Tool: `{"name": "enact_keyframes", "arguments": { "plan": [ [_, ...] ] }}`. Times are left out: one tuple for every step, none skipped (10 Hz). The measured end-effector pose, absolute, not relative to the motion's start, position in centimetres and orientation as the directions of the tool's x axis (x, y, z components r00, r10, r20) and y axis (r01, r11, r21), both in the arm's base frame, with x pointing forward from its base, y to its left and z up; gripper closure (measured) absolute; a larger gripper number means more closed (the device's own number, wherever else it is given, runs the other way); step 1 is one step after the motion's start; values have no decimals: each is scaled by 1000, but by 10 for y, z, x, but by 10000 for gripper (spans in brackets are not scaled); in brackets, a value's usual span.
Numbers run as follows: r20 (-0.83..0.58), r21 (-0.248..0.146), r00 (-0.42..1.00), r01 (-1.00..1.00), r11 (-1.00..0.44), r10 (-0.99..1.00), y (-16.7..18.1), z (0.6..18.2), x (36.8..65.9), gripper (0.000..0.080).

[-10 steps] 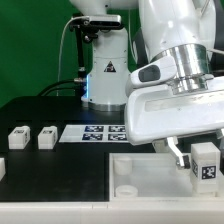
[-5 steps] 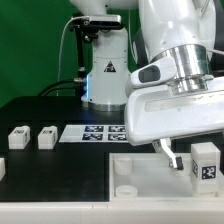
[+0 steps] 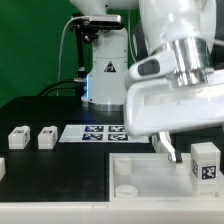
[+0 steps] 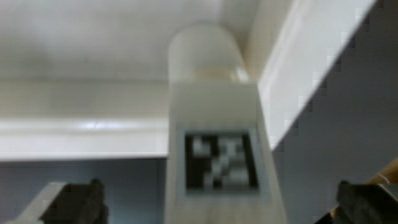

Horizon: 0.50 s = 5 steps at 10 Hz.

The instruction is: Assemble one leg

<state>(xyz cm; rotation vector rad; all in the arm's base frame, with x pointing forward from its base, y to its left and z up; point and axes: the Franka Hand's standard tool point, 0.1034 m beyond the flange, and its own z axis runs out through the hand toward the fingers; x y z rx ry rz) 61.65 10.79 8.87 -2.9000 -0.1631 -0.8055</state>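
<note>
A leg (image 3: 205, 162), a small white block with a black-and-white tag, stands upright at a corner of the large white panel (image 3: 150, 178) on the exterior view's right. My gripper (image 3: 192, 146) hangs just above it, open, with one dark finger (image 3: 168, 149) showing beside the leg. In the wrist view the leg (image 4: 217, 120) runs between the two fingertips (image 4: 75, 200), with a gap on each side, so my gripper (image 4: 224, 205) is open around it. The panel's white wall (image 4: 107, 100) lies behind it.
Two more legs (image 3: 17, 137) (image 3: 46, 137) lie on the black table at the exterior view's left, and a third (image 3: 1, 168) shows at the edge. The marker board (image 3: 95, 131) lies behind the panel. The robot base (image 3: 103, 70) stands at the back.
My gripper has risen slightly and opened wider. The leg has not moved.
</note>
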Motion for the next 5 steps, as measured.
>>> {"name": "enact_keyframes", "arguments": {
  "plan": [
    [502,-93,862,138,-986,74,105,92,620,151],
    [458,-101,885,142,-985,81,105,95,624,151],
    [470,-101,879,142,-985,78,105,102,632,151],
    [412,-113,907,143,-983,85,107,94,628,151],
    [303,-136,948,146,-980,100,109,94,631,151]
  ]
}}
